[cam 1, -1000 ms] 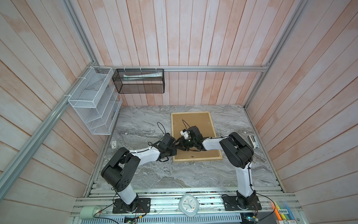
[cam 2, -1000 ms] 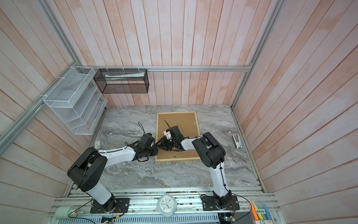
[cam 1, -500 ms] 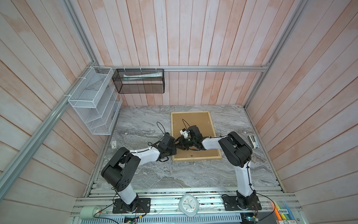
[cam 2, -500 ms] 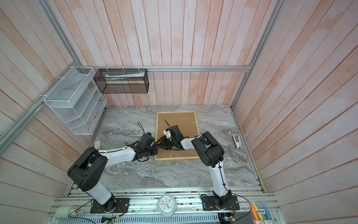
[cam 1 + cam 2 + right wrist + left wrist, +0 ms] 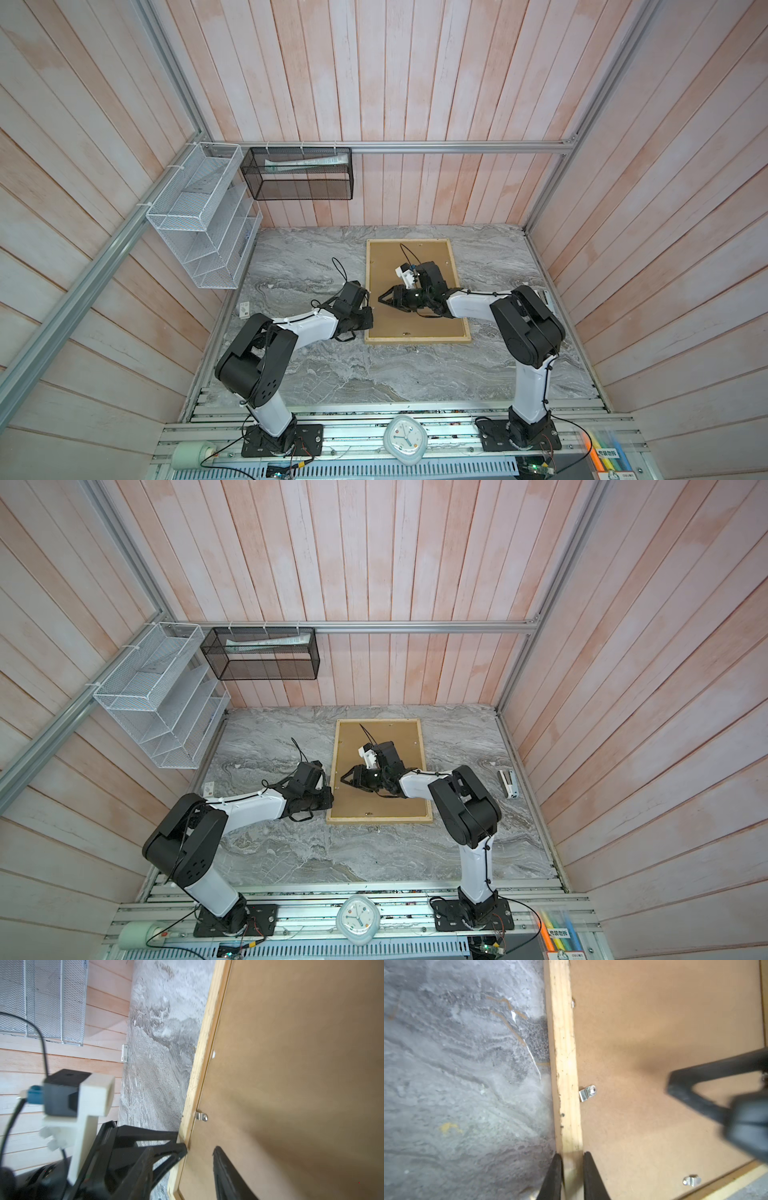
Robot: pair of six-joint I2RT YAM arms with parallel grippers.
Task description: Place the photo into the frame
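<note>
As the frame (image 5: 415,338) lies with its back upward, only its thin slats of pale wood show, making a narrow rim around a plain brown backing board (image 5: 392,326) that fills the whole opening; in both top views it rests flat near the middle of the grey marble surface (image 5: 374,374), with its long sides running away from the robot; small metal clips (image 5: 587,1093) sit on the board at the inner edge of the slat; the photo cannot be seen, because the board covers the inside. The left pincer (image 5: 572,1159) is almost closed and clamps the left long slat of the frame; one finger (image 5: 553,1176) is on the outer side, next to the surface, and the other is on the inner side, above the board. The right pincer (image 5: 384,297) hangs over the board, just beside the same slat and near the left pincer; its jaws stand apart and it grasps nothing; one finger (image 5: 226,1172) points toward a clip but is apart from it.
</note>
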